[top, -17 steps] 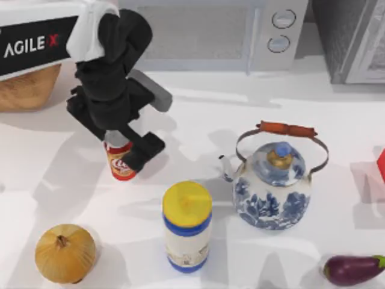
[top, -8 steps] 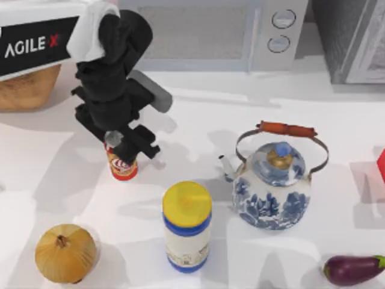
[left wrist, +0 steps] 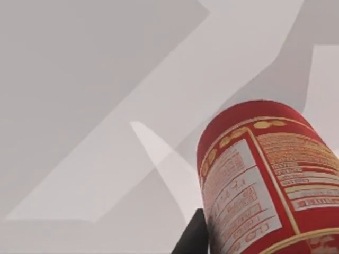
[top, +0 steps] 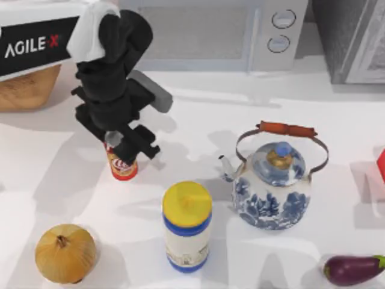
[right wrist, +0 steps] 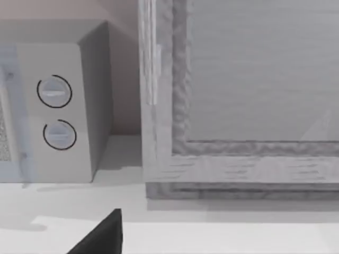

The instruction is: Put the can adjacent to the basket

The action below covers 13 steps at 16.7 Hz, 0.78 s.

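Observation:
The can (top: 122, 164), red and tan with a white script logo, stands upright on the white table left of centre. My left gripper (top: 127, 147) reaches down over its top and is shut on it, one black finger on each side. In the left wrist view the can (left wrist: 265, 180) looms close, with a dark finger (left wrist: 193, 237) against its side. The wicker basket (top: 27, 86) sits at the far left back edge, partly hidden under my left arm's housing, well apart from the can. A dark part of my right gripper (right wrist: 100, 238) faces the microwave.
A white jar with a yellow lid (top: 187, 226) stands in front of the can. A blue-and-white kettle (top: 274, 183) is to the right, an onion (top: 65, 253) front left, an eggplant (top: 354, 268) front right. A microwave (top: 240, 33) lines the back.
The left gripper's fingers closed in on the can over the last second. The can has stayed in nearly the same spot.

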{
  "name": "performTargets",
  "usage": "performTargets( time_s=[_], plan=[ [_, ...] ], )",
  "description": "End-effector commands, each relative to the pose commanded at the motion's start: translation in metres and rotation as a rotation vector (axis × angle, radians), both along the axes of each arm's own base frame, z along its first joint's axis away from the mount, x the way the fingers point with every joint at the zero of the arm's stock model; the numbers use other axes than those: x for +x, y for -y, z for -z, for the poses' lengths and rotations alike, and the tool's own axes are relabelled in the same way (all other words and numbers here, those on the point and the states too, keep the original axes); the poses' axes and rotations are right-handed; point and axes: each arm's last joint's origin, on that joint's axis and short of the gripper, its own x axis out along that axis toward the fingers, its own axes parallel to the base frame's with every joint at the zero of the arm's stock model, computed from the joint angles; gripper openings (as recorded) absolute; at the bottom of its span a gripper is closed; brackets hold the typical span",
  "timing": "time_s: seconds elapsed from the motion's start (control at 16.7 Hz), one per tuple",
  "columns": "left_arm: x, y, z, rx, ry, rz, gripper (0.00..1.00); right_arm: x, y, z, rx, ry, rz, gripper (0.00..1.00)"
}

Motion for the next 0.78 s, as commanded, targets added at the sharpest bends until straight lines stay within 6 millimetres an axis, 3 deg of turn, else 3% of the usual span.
performTargets(
  time_s=[0.24, 0.48, 0.6, 0.78],
  plan=[
    [0.000, 0.000, -0.001, -0.004, 0.004, 0.001, 0.00, 0.000, 0.000, 0.000, 0.000, 0.000, 0.000, 1.00],
    [-0.003, -0.006, -0.020, -0.081, 0.075, -0.035, 0.00, 0.000, 0.000, 0.000, 0.000, 0.000, 0.000, 1.00],
    [-0.004, -0.022, -0.029, -0.111, 0.101, -0.118, 0.00, 0.000, 0.000, 0.000, 0.000, 0.000, 0.000, 1.00],
    [-0.006, -0.075, -0.034, -0.102, 0.093, -0.375, 0.00, 0.000, 0.000, 0.000, 0.000, 0.000, 0.000, 1.00]
  ],
)
